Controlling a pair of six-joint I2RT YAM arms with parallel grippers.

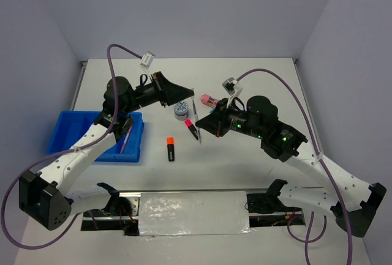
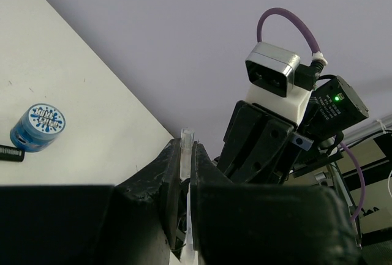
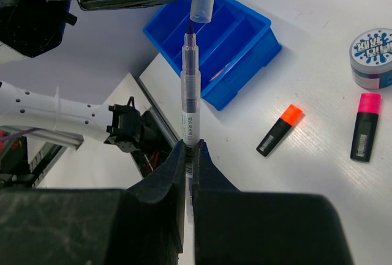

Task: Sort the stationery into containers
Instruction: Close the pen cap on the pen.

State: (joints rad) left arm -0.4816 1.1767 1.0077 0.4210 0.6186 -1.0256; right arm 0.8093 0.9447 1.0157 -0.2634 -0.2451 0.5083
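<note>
My right gripper [image 3: 190,149] is shut on a thin grey pen [image 3: 190,93] and holds it above the table with its dark tip bare. My left gripper [image 2: 187,145] is shut on the pen's clear cap [image 3: 202,2], a little beyond the tip and in line with it. From above, the two grippers meet over the table's middle, the left [image 1: 184,97] and the right [image 1: 205,124]. The blue tray [image 1: 73,130] at the left holds a pink pen [image 1: 125,138]. On the table lie an orange-capped highlighter [image 1: 171,149], a pink-capped highlighter [image 1: 192,128], a blue-white disc [image 1: 181,110] and a pink capsule case [image 1: 209,100].
The tray [image 3: 214,38] is under the left arm. From above, the disc [image 2: 37,127] sits just left of the held pen. A foil-covered plate [image 1: 193,213] lies at the near edge between the arm bases. White walls enclose the table on three sides.
</note>
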